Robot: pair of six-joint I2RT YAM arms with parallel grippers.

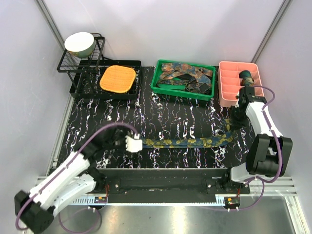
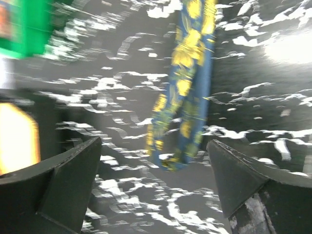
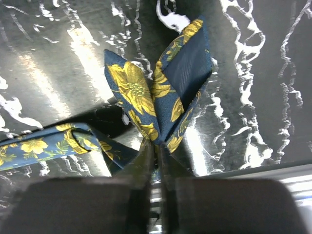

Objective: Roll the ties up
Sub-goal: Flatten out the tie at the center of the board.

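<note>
Right at the near edge, the left gripper [image 1: 139,144] stands with its jaws wide apart and nothing between the pads, low over the black white-veined tabletop [image 1: 122,109]. The narrow end of the long navy fabric tie with gold paisley flowers [image 1: 187,142] lies just ahead of it. In the blurred left wrist view that tip sits between the two dark fingers [image 2: 73,180] but apart from both. From there the tie runs flat across the table, its long axis left to right, towards the other arm. The right gripper [image 3: 157,146] is clamped shut on the wide end, which stands up from the surface in two pointed folds. So the free narrow end belongs to the left arm, and I judge that any roll would start there and travel rightward along the strip. Farther back, a green plastic tray [image 1: 180,94] holds a heap of loose patterned ties [image 1: 187,75]. Beside it, a pink compartment tray [image 1: 224,92] has what looks like a dark coil [image 1: 246,75] in one cell.
</note>
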